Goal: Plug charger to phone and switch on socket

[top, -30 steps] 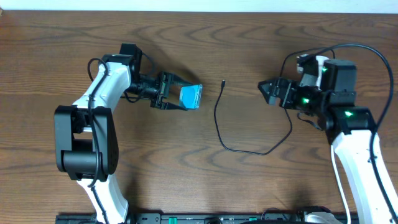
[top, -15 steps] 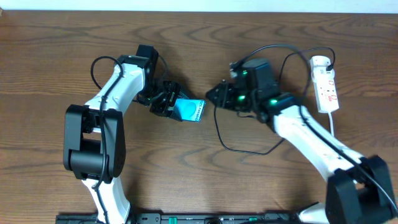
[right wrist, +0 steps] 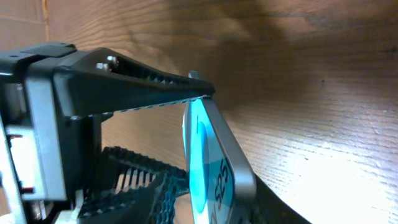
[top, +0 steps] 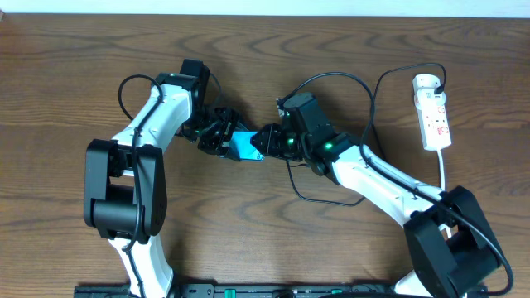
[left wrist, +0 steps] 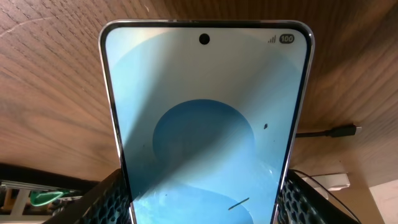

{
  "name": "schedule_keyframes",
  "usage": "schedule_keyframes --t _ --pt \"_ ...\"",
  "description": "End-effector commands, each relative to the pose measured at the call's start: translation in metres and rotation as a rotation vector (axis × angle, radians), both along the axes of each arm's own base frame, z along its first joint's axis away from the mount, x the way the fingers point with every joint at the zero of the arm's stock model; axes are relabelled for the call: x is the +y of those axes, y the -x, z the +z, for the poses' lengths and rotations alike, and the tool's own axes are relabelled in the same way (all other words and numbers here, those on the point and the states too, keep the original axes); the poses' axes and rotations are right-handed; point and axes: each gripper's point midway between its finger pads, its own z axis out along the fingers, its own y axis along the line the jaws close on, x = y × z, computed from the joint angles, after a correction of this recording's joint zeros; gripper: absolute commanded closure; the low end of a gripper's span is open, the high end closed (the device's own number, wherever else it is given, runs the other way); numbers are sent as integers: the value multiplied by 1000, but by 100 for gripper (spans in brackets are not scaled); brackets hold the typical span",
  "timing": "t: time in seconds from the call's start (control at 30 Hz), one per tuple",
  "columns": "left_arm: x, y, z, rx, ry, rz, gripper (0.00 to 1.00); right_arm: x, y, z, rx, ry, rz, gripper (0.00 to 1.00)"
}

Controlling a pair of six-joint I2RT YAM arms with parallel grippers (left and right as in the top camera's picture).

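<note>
The phone (top: 246, 146) with its cyan screen is held off the table by its lower end in my left gripper (top: 234, 142). In the left wrist view the phone (left wrist: 205, 112) fills the frame, both pads of my left gripper (left wrist: 205, 202) pressed to its side edges. My right gripper (top: 263, 141) meets the phone's free end. In the right wrist view the phone (right wrist: 217, 162) stands edge-on between the jaws of my right gripper (right wrist: 217, 202), which are closing on its faces. The charger (top: 292, 182) loops on the table; its connector tip (left wrist: 348, 130) lies beside the phone. The socket (top: 434, 112) lies far right.
A black lead (top: 331, 76) arcs over my right arm. The socket's white cord (top: 444, 170) runs down toward the right arm's base (top: 447, 240). The left arm's base (top: 190, 290) stands at the lower left.
My right arm swung from beside the socket to the table's middle, and its jaws are closing on the phone's free end. My left gripper moved lower, still holding the phone.
</note>
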Motion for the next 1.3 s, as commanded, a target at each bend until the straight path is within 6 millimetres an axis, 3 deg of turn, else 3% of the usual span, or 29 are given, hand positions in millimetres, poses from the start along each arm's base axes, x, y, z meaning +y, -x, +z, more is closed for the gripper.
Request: schedule_keyframes --t 0.0,0.4,0.73,0.83,0.97,1.13,1.27 --pt "-6 -6 16 -31 28 5 93 10 2 -4 10 4 1 74" --pt "-6 -6 16 -31 28 5 93 13 5 -6 7 12 5 99" --pt "-5 -6 16 -33 28 5 93 7 -2 -6 4 11 -12 99" --pt "-7 -10 20 -84 69 -37 93 -9 -14 0 -17 15 -35 99" --pt "-21 -31 40 -361 239 -227 93 -41 -33 29 -94 14 -77 99" --pt "-30 -37 52 -670 328 -496 93 -81 -42 60 -160 52 -163 99" --pt "-49 -38 87 -878 546 -573 93 -104 -48 81 -199 47 -225 99"
